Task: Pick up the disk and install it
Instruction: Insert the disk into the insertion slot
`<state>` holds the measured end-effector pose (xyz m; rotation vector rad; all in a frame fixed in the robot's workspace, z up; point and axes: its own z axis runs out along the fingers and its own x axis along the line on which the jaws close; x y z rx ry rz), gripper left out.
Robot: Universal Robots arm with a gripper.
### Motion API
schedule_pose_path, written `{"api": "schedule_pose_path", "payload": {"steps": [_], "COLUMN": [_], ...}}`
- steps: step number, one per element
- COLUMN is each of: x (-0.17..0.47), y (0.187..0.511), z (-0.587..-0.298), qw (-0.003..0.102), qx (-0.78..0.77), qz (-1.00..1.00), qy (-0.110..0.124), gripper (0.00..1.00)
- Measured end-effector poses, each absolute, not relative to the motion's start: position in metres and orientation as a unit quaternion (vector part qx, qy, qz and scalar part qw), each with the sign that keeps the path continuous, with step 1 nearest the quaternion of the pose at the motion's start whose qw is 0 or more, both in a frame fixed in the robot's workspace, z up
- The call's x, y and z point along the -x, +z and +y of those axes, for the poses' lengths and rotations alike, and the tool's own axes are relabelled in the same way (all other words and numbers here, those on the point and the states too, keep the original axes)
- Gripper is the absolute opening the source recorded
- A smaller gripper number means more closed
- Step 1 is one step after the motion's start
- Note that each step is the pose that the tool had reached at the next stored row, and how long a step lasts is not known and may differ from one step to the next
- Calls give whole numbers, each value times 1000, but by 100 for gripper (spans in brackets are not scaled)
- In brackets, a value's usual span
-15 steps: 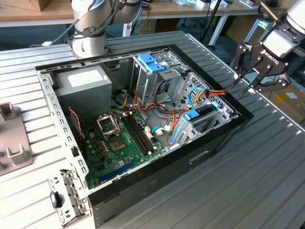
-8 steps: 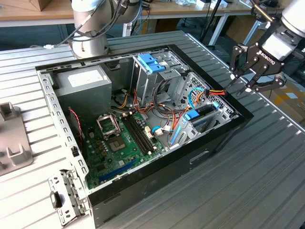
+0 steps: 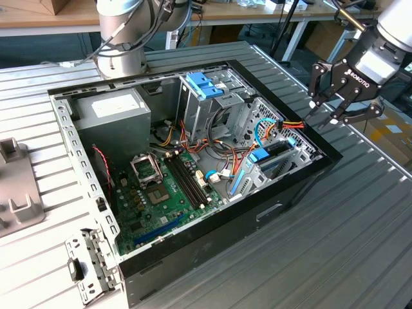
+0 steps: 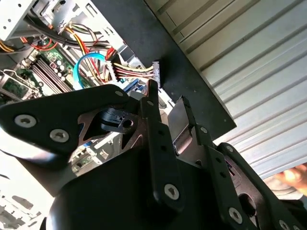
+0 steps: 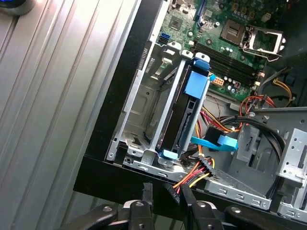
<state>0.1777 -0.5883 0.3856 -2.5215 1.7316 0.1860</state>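
Note:
The disk (image 5: 184,122), a dark flat drive in bright blue rails with a blue tab, stands on edge in the metal drive cage (image 5: 144,103) inside the open computer case (image 3: 193,244). In the exterior view the disk (image 3: 270,161) sits near the case wall at that view's right. My gripper (image 3: 324,114) hovers above that wall's rim, apart from the disk. In both wrist views the gripper (image 5: 166,192) (image 4: 167,103) is open, with nothing between its fingers.
Red, yellow and black cables (image 5: 201,172) with a connector lie between the gripper and the disk. A paler blue bracket (image 3: 203,84) tops the rear cage. The grey power-supply box (image 3: 116,112) and green motherboard (image 3: 161,193) fill the case. A ribbed metal table (image 3: 347,244) surrounds it.

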Motion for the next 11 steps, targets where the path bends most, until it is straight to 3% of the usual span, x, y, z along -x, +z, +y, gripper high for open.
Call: {"api": "schedule_pose_path", "payload": {"steps": [11], "x": [-180], "y": [380], "z": [-581], "qw": [35], "qx": [854], "qz": [516], "qy": [63], "gripper": [36]}}
